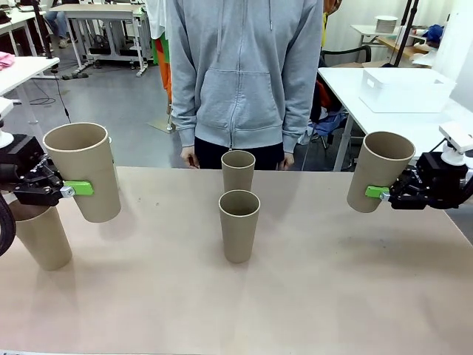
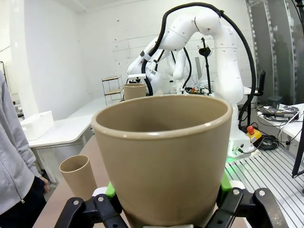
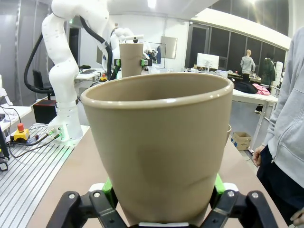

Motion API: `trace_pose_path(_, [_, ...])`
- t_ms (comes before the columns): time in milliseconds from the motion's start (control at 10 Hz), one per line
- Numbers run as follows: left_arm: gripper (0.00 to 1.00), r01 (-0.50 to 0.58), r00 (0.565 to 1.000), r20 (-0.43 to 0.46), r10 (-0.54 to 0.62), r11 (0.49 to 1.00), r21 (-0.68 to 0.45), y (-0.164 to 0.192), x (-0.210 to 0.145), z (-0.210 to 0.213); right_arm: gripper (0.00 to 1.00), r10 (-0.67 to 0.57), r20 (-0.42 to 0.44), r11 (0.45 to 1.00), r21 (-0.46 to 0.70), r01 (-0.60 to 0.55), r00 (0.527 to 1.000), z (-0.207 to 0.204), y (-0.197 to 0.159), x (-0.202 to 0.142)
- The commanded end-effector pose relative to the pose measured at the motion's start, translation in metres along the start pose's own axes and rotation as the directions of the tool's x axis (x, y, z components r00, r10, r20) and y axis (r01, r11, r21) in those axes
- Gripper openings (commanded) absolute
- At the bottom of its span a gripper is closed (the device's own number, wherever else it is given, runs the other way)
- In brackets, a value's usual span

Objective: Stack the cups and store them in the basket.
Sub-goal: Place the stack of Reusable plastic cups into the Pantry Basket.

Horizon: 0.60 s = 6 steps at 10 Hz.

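My left gripper (image 1: 72, 189) is shut on a brown cup (image 1: 83, 171), held upright above the table's left side; this cup (image 2: 164, 156) looms between the green pads (image 2: 110, 190). Just below it another cup (image 1: 41, 234) stands on the table. My right gripper (image 1: 379, 193) is shut on a tilted brown cup (image 1: 379, 171) above the table's right side, seen close as a cup (image 3: 159, 142). Two cups (image 1: 238, 169) (image 1: 239, 225) stand mid-table, one behind the other. The white basket (image 1: 405, 90) sits on a side table at the back right.
A person in a grey hoodie (image 1: 244, 66) stands at the far edge, hands down by the table. The brown tabletop (image 1: 310, 296) has free room in front and between the cups. White tables stand behind on both sides.
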State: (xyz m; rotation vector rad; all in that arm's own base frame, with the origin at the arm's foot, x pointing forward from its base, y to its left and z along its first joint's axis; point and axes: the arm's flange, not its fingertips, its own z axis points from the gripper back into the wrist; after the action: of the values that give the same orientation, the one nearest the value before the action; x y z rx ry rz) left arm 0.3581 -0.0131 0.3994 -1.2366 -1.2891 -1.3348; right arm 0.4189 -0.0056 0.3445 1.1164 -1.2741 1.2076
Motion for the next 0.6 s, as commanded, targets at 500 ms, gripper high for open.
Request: trace_pose_path(500, [0.86,-0.012,1.0,-0.003,0.012,1.0,0.0,-0.0009,0.0035,-0.0004,0.84,0.006,0.002,1.0,0.002,-0.006,1.0,-0.0006,0.0,0.0028])
